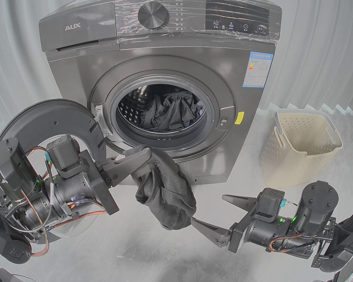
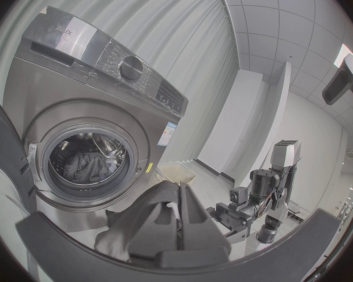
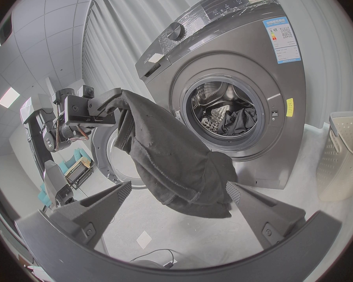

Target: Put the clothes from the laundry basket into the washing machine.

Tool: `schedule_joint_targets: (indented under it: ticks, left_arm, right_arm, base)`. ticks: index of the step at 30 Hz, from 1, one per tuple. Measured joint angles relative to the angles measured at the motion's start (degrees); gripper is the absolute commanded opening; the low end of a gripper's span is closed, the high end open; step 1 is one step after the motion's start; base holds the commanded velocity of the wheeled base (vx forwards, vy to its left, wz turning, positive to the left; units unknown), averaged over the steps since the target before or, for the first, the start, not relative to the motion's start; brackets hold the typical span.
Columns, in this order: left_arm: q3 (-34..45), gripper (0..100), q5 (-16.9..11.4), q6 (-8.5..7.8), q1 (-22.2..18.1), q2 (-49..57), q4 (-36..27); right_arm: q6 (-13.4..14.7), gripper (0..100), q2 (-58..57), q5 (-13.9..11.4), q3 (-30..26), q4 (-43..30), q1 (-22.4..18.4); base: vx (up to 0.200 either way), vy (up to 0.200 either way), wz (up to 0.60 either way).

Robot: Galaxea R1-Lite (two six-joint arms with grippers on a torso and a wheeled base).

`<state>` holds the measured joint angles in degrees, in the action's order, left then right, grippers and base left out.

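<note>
My left gripper [image 1: 143,153] is shut on a dark grey garment [image 1: 164,192], which hangs in front of and just below the washing machine's [image 1: 164,59] open drum. Its shut fingers [image 2: 180,194] pinch the cloth [image 2: 153,204] at its top edge. More dark clothes [image 1: 168,112] lie inside the drum. My right gripper [image 1: 208,209] is open, low and to the right, with the garment's [image 3: 164,153] lower end hanging just beyond the tips of its spread fingers [image 3: 255,208]. The cream laundry basket [image 1: 278,153] stands on the floor right of the machine and looks empty.
The machine's round door [image 1: 47,118] is swung open to the left, behind my left arm. A pleated white curtain hangs behind the machine. Bare grey floor lies in front of the machine and the basket [image 3: 345,157].
</note>
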<state>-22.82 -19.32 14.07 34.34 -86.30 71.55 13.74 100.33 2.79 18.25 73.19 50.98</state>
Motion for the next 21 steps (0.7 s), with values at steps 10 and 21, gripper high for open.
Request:
schedule_joint_targets:
  ticks: [10,21]
  left_arm:
    - [-0.2,0,0.0,0.05,0.1,-0.1,0.1]
    - [-0.1,0,0.1,-0.01,0.1,0.0,0.0]
  right_arm:
    - [-0.4,100,0.6,-0.2,0.0,0.1,0.6]
    - [-0.2,100,1.1,-1.2,0.1,0.9,2.7]
  base:
    - [0.000,0.000,0.00]
    - [0.000,0.000,0.00]
